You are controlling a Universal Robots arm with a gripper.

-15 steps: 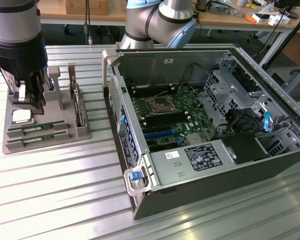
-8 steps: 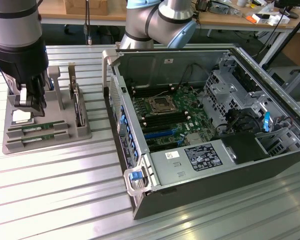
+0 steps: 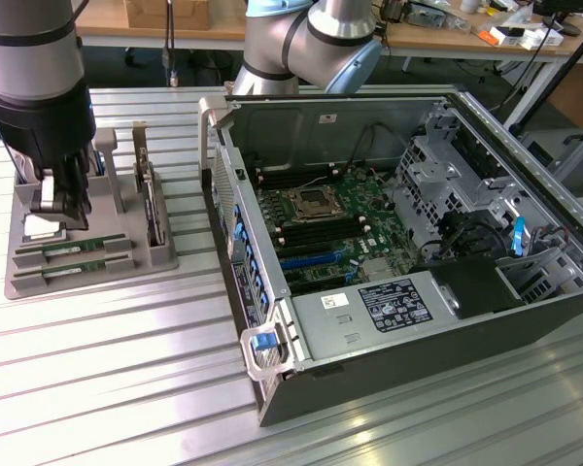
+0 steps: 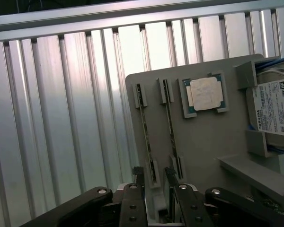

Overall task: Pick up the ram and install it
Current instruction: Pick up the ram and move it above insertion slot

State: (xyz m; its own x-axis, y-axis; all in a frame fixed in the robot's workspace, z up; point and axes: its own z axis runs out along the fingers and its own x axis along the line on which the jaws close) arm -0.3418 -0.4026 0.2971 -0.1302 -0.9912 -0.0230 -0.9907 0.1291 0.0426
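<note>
hovering above the grey holder [image 3: 87, 283] at the exterior view's left, the end effector [image 3: 62, 206] hangs with its fingers partly open and nothing gripped. the ram [image 3: 78, 268] stands on its long edge in a slot of that holder. it is the outer of two green sticks, with the other stick [image 3: 78, 249] just beside it and parallel. set on edge between short posts, both flat faces are left free, which looks meant for a pinch across the thin board. the processor chip [image 3: 41, 229] lies flat in its own recess and the hard drive [image 3: 152, 209] stands upright in a rack, each kept apart so the fingers can likely reach one part without fouling another. the holder rests on the ribbed table [image 3: 107, 388] near the open computer case [image 3: 369, 359], so the carry should be short.

the exterior view gives the destination: the motherboard [image 3: 355, 189] lies face up in the case, its long memory slots [image 3: 316, 233] open from above. the wrist view gives the line-up. the near end of the ram [image 4: 146, 137] sits in the gap between the fingertips [image 4: 138, 172] of the end effector [image 4: 154, 174], touched by neither as far as i can tell, while the other stick [image 4: 173, 127] runs just outside the second finger.
</note>
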